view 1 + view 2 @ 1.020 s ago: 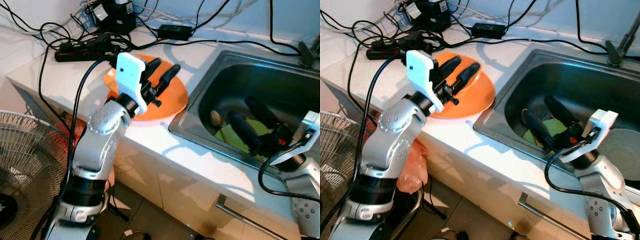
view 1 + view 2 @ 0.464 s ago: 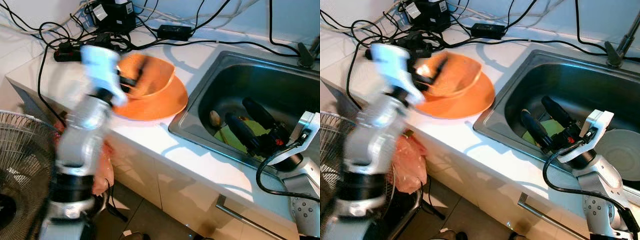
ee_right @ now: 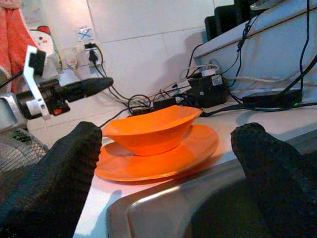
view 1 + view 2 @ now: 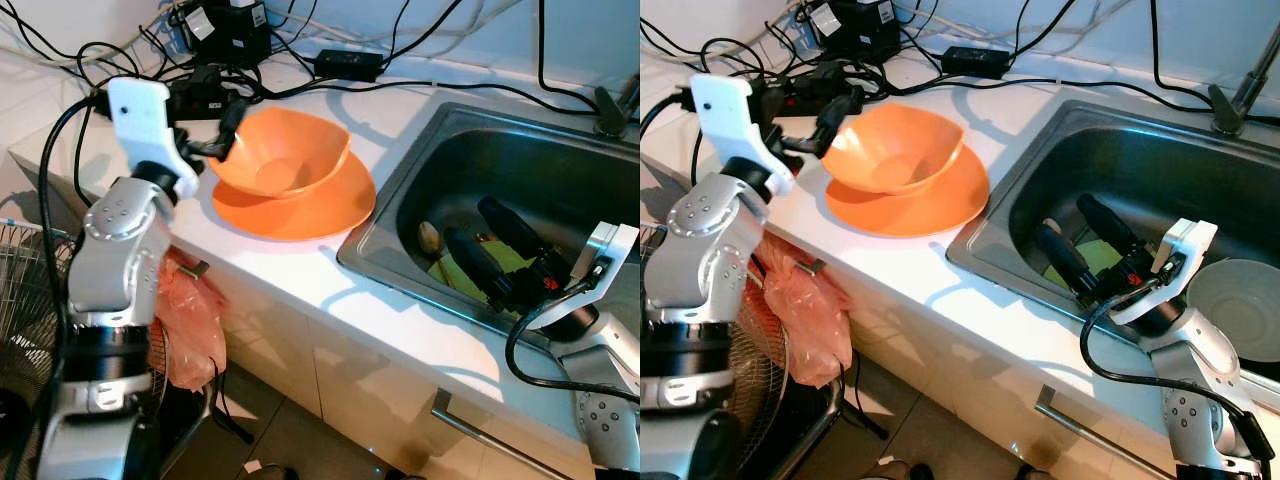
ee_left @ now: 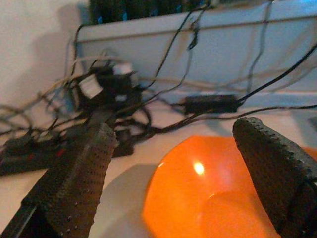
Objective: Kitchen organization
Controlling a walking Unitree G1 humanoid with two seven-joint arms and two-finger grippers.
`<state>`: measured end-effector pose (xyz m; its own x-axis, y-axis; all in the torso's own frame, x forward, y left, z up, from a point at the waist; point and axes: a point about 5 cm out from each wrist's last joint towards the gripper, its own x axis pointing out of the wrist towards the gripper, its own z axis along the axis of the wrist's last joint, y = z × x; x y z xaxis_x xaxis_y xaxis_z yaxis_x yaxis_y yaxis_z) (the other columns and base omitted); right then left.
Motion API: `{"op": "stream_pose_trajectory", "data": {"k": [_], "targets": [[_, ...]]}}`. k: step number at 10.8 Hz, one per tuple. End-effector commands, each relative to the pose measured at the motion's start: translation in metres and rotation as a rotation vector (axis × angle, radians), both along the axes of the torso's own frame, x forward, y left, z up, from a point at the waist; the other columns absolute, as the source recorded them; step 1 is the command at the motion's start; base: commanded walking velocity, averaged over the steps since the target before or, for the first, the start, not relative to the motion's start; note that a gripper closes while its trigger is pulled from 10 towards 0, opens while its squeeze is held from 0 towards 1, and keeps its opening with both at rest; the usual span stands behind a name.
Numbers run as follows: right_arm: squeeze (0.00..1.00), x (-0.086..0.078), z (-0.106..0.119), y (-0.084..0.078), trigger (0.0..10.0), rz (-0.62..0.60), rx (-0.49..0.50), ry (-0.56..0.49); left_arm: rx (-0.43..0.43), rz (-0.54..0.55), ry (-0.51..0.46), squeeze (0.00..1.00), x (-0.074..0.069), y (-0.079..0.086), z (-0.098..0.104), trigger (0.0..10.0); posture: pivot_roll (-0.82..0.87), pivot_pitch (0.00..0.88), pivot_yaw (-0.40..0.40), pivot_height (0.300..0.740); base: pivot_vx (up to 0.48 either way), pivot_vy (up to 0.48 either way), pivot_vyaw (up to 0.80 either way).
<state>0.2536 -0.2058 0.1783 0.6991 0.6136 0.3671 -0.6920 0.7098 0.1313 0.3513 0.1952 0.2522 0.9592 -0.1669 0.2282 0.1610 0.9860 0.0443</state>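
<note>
Left gripper (image 4: 222,128): jaws spread, holding nothing, poised just beside the orange bowl (image 4: 280,152) on its side away from the sink (image 4: 400,200); one black finger near the bowl's rim, contact not discernible. In the left wrist view, both fingers (image 5: 79,173) set wide apart, the bowl's glossy interior between them.

Right gripper (image 4: 480,245): jaws spread, holding nothing, held above the sink, fingers aimed toward the bowl across the sink's near wall. Beneath the fingers, on the sink floor, a yellow-green item (image 4: 470,268), kind not discernible, and a spoon (image 4: 431,238) lying on the bowl side of it. Farther from the bowl, past the right wrist, a pale grey bowl (image 4: 1232,310) resting in the sink.

Orange bowl: upright, seated on an orange plate (image 4: 310,205), the pair standing on the white countertop (image 4: 330,280) just beside the sink's rim. In the right wrist view, bowl and plate framed between the two spread fingers (image 3: 59,168).

Behind the bowl, toward the wall: a black power strip (image 4: 175,97), a black adapter (image 4: 348,64) and a tangle of black cables (image 4: 700,55). Faucet base (image 4: 610,105) at the sink's far corner from the bowl.

Below the countertop, under the bowl: an orange plastic bag (image 4: 190,335) hanging at the cabinet front; beside it, farther from the sink, a wire fan guard (image 4: 25,330).
</note>
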Motion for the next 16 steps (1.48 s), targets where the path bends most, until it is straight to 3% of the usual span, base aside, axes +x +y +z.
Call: {"op": "stream_pose_trajectory", "data": {"k": [1,2,7,10,12,14,16], "targets": [[0.00,0.001,-0.007,0.003,10.0,0.018,0.017,0.027,-0.019,0.034,-0.002,1.00,0.002,0.009,0.003,10.0,0.05,0.126,0.095,0.740,0.000,0.000,0.00],[0.00,0.001,-0.007,0.003,10.0,0.016,0.017,0.027,-0.001,0.046,0.038,0.00,0.005,0.011,-0.003,10.0,0.05,0.129,0.096,0.740,0.000,0.000,0.00],[0.00,0.001,-0.008,0.007,10.0,0.021,0.021,0.028,-0.099,-0.018,0.115,0.00,0.018,-0.004,-0.012,10.0,0.04,0.128,0.100,0.740,0.000,0.000,0.00],[0.00,0.002,-0.008,0.006,10.0,0.017,0.022,0.025,-0.148,0.005,0.142,0.00,0.022,-0.010,-0.015,10.0,0.04,0.124,0.104,0.740,0.000,0.000,0.00],[0.00,0.001,-0.008,0.006,10.0,0.017,0.023,0.022,-0.148,0.064,0.167,0.00,0.021,-0.005,-0.019,10.0,0.04,0.124,0.104,0.740,0.000,0.000,0.00],[0.00,0.001,-0.008,0.006,10.0,0.016,0.025,0.022,-0.153,0.140,0.197,0.00,0.018,0.012,-0.027,10.0,0.04,0.116,0.106,0.740,0.000,0.000,0.00],[0.00,0.002,-0.008,0.006,10.0,0.019,0.022,0.021,-0.160,0.141,0.238,0.00,0.018,0.011,-0.035,10.0,0.03,0.108,0.105,0.740,0.000,0.000,0.00]]}}
